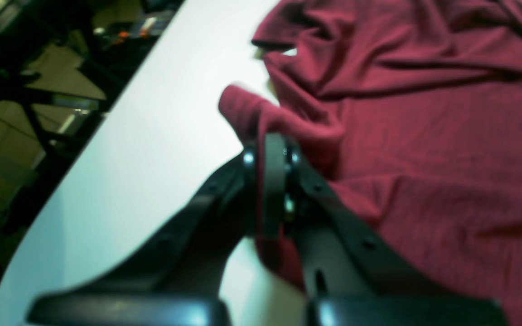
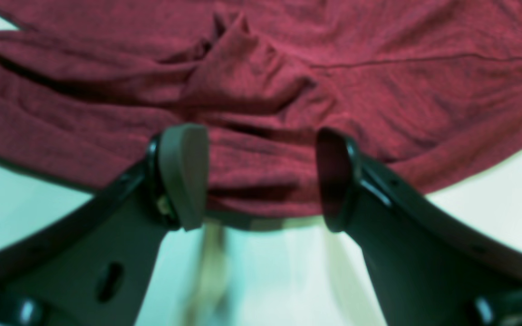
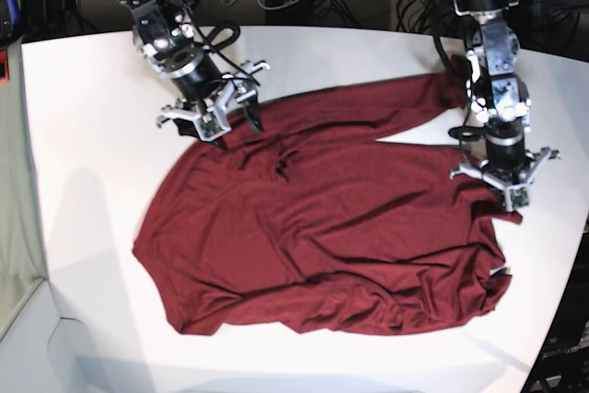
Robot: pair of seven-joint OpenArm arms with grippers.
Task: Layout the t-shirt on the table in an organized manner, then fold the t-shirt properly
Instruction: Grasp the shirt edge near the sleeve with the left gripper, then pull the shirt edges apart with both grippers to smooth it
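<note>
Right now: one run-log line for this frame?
stage: layout | left gripper: shut on t-shirt edge | right gripper: open at far edge | t-shirt: wrinkled, unfolded on table

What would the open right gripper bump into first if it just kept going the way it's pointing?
Most likely the t-shirt: the right gripper is open, its jaws straddling the bunched maroon edge directly ahead, with the table beneath. How far off the cloth sits is unclear.

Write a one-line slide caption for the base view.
Left gripper shut on the maroon t-shirt at its edge, right gripper open over the opposite side, on the white table.
</note>
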